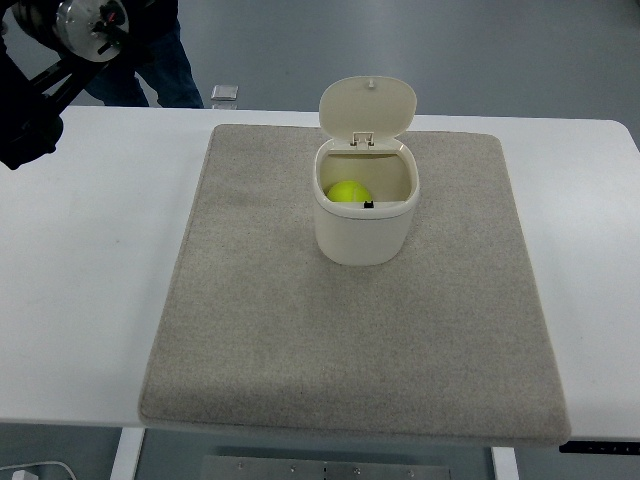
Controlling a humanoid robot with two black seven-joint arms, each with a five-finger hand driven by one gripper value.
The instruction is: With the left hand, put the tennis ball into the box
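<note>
A cream box (pixel 364 228) stands upright on the grey mat (pixel 300 330), a little behind its middle, with its hinged lid (pixel 367 108) tipped back and open. A yellow-green tennis ball (pixel 349 192) lies inside the box, at the left of the opening. My left arm (pixel 40 100) is raised at the top left corner, far from the box, black with a round silver part (pixel 92 25) at its end. Nothing is held there that I can see. The right arm does not show.
The mat lies on a white table (pixel 90 260). A person's legs in dark jeans (pixel 160 70) stand behind the table's far edge at the top left. A small grey object (pixel 224 94) lies on the floor behind the table.
</note>
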